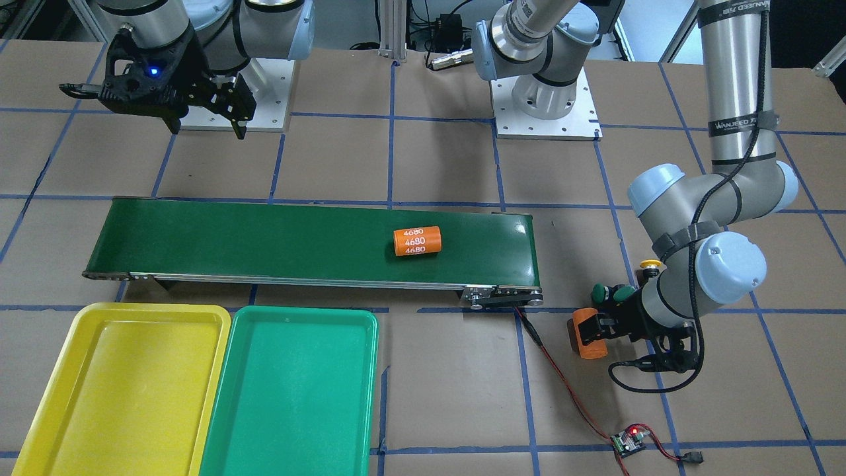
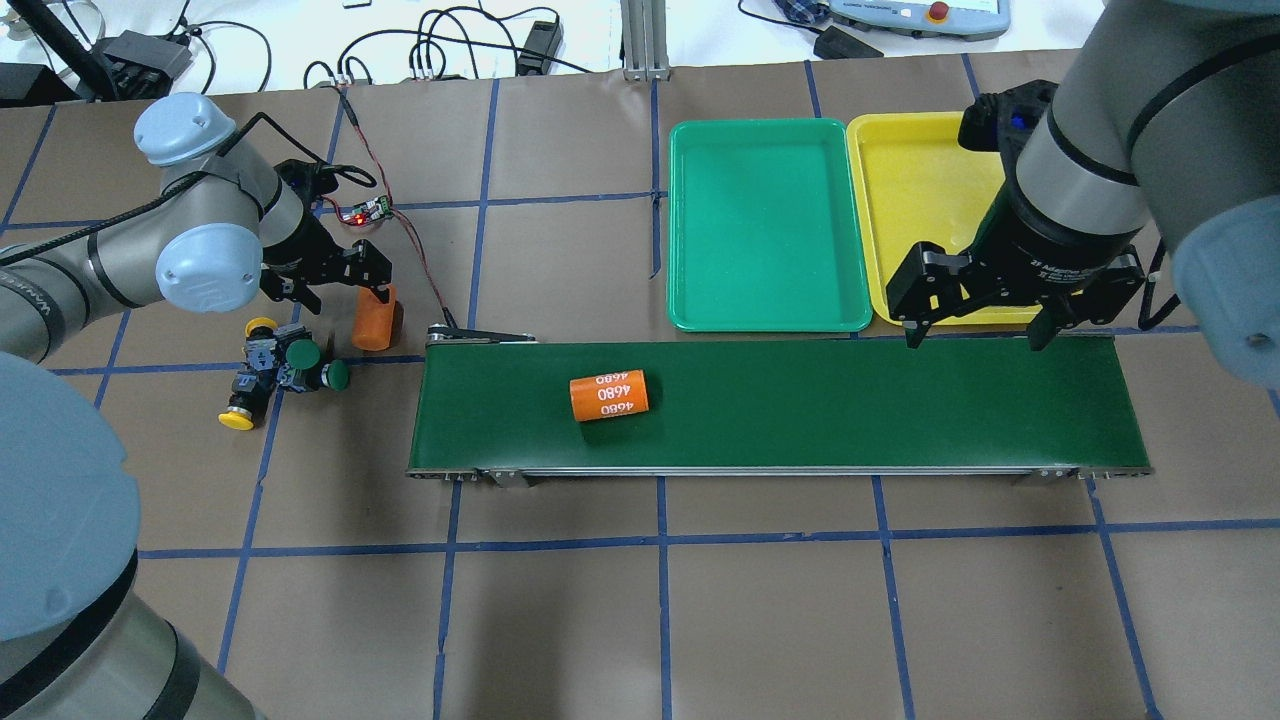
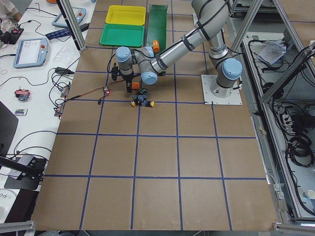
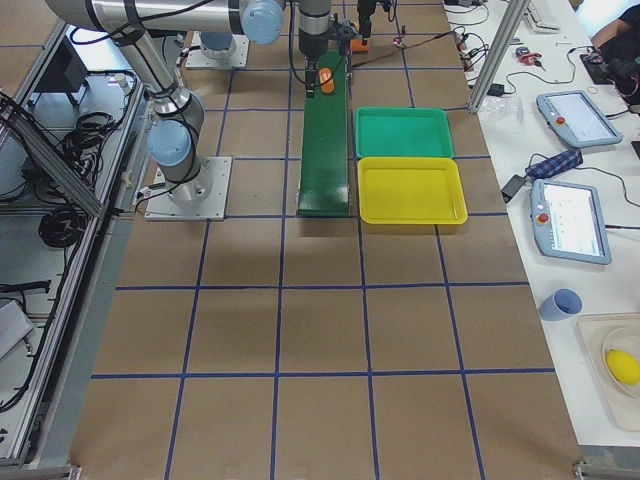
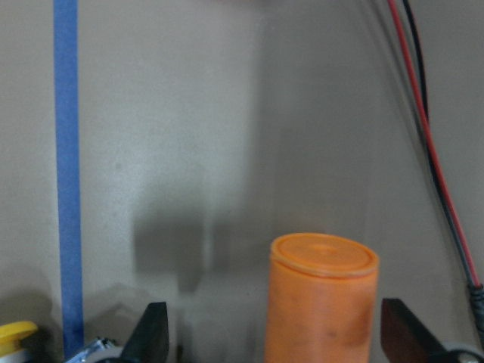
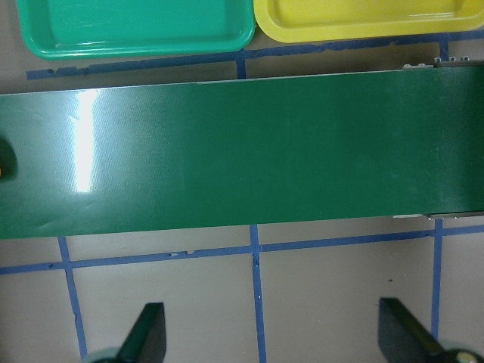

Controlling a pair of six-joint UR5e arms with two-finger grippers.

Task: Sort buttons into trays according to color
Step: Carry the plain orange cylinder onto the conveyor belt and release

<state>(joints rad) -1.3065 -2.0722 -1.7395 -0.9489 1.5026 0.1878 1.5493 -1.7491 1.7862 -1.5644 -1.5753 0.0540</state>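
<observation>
Overhead exterior showed the dark-green conveyor belt (image 2: pixel 800 400) nearest, with one orange 4680 cylinder (image 2: pixel 609 395) lying on it. Off the belt's left end the four buttons (image 2: pixel 285 372) sat bunched on the bench (image 2: pixel 760 600), none sorted yet. Just beyond them the left jaws stood released astride a second orange cylinder (image 2: pixel 374 328) on its side, not clamping it. Closing there would likely seize the wrong item, and the red wire (image 2: pixel 415 255) beside it could snag. The right jaws hung spread above the belt's right end. Beyond the belt's far side, the green tray (image 2: pixel 768 225) and yellow tray (image 2: pixel 915 200) both held nothing.
</observation>
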